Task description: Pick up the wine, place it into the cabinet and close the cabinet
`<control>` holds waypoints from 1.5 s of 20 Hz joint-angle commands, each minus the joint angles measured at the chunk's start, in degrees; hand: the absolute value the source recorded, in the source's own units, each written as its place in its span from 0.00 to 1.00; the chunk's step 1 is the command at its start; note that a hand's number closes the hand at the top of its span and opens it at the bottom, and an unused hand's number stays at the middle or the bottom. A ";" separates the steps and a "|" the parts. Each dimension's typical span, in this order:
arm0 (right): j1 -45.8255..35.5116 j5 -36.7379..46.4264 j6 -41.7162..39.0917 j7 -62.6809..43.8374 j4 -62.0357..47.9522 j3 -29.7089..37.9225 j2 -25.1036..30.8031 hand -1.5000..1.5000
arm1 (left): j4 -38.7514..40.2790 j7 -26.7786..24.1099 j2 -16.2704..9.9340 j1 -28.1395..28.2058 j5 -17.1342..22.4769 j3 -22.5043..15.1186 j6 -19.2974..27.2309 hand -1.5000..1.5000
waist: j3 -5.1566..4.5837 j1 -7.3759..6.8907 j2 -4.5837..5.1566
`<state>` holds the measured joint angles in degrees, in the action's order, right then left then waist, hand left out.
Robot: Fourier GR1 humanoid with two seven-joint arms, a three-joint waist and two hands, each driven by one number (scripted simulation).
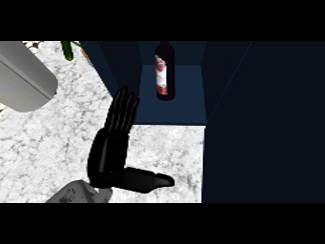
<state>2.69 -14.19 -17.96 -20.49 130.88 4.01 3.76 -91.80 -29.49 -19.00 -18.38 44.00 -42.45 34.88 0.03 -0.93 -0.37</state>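
The wine stands inside the dark cabinet at far centre, while the left robot hand, fingers straight and apart, rests over the counter nearby.

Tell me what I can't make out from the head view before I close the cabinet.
- Right hand: shows nowhere; only the left hand, open, on the counter.
- Cabinet door: the dark panel at right is too dark to read hinge or handle.
- Wine bottle: its top is cut off by the upper edge.
- Grey object at left: cut off by the edge; unidentifiable.
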 commanded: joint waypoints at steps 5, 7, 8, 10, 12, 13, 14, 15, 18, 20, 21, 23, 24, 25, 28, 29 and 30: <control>-0.15 1.44 -4.07 -0.75 0.11 -1.46 3.44 1.00 | -19.07 0.77 -9.36 14.59 -4.55 0.25 1.38 0.00 | -0.03 0.21 0.18; 0.59 -0.05 -8.17 -0.17 1.20 -0.68 6.63 1.00 | -21.26 2.85 -7.39 14.06 -6.65 -1.56 5.94 0.00 | 0.00 0.46 0.17; 3.47 1.42 -9.30 -0.63 4.13 -4.52 5.81 1.00 | -23.86 4.18 -9.98 15.41 -6.56 -0.65 7.47 0.00 | 0.01 0.33 0.04; 2.20 -1.96 -13.01 -3.12 1.69 -5.45 9.30 1.00 | -23.80 1.06 -10.94 19.16 -6.06 0.79 5.76 0.00 | -0.05 -0.35 0.12; 2.81 -4.31 -12.46 -6.04 6.22 -6.52 9.44 1.00 | -27.45 1.16 -15.19 23.48 -5.59 3.41 4.99 0.00 | -0.07 -0.08 0.07; 5.40 -2.36 -13.26 -5.13 7.42 -9.27 8.38 1.00 | -28.21 -2.34 -16.58 28.27 -5.63 3.11 2.32 0.00 | -0.09 -0.24 0.01; 0.06 -1.34 -11.86 -6.00 4.04 -11.15 7.21 1.00 | -26.63 -1.44 -15.14 26.38 -6.36 4.29 3.26 0.00 | -0.07 -0.04 0.27; 4.22 -6.44 -13.28 -9.12 7.55 -10.32 9.60 1.00 | -30.29 -0.94 -17.09 28.47 -5.49 5.38 3.32 0.00 | -0.07 0.13 0.14; 8.42 -8.26 -11.41 -13.48 10.82 -16.61 8.00 1.00 | -32.26 -3.59 -19.53 34.27 -4.35 7.90 0.67 0.00 | -0.14 -0.14 -0.02; 5.81 -7.30 -8.57 -14.76 10.93 -20.07 5.60 1.00 | -33.99 -5.76 -20.41 38.48 -3.33 9.46 -1.92 0.00 | -0.16 -0.50 0.03; 9.80 -5.17 -10.83 -11.58 11.58 -22.26 5.20 1.00 | -35.03 -5.29 -22.72 39.53 -0.44 14.22 -3.83 0.00 | -0.13 -0.20 -0.08; 8.31 -5.14 -8.19 -14.62 14.75 -24.70 4.55 1.00 | -30.74 -7.00 -21.68 40.69 2.82 17.89 -8.79 0.00 | -0.20 0.19 0.04; 9.72 -1.24 -7.58 -14.13 14.46 -28.14 3.23 1.00 | -31.77 -10.09 -22.68 45.06 1.36 17.52 -10.41 0.00 | -0.19 -0.11 -0.14; 10.84 0.09 -8.30 -12.95 13.80 -29.46 3.28 1.00 | -37.64 -6.95 -23.65 46.01 0.45 17.07 -6.74 0.00 | -0.07 0.26 -0.04; 7.17 2.54 -3.41 -17.15 15.05 -33.08 1.18 1.00 | -36.00 -9.33 -27.65 52.94 6.55 25.13 -15.64 0.00 | -0.23 -0.65 -0.35; 1.18 6.94 -1.87 -17.63 11.48 -36.32 -1.86 1.00 | -36.84 -10.15 -26.95 52.25 4.06 23.94 -14.73 0.00 | -0.23 -0.83 -0.26; -0.90 8.58 0.21 -19.92 11.57 -38.84 -3.52 1.00 | -35.36 -9.22 -26.56 51.14 6.09 26.32 -14.90 0.00 | -0.26 -0.43 -0.18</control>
<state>6.41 -13.89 -22.27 -35.10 137.00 -28.15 3.80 -127.19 -37.81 -44.24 29.67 47.40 -21.05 23.42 -0.16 -1.35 -0.54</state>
